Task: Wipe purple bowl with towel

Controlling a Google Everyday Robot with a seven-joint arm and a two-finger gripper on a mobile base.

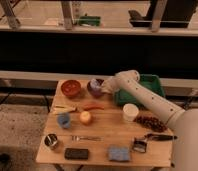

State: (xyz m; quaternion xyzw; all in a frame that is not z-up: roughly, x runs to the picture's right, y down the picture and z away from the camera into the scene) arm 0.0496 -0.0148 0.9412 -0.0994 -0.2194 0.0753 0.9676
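Rises as a bulky white body [189, 137] at the near right edge of the scene. Sends one white arm [151, 100] slanting up and to the left, toward the far side. Bends sharply at a rounded joint [126, 79], the arm's farthest point, then turns left and dips slightly through a short wrist [111, 84]. Ends in the gripper [100, 86], at the far middle of the scene, left of the joint and a little lower, pointing left and down. Holds fingers closed, pinched on the towel [95, 82], a pale bit of cloth at the tip, just above the purple bowl [94, 93].
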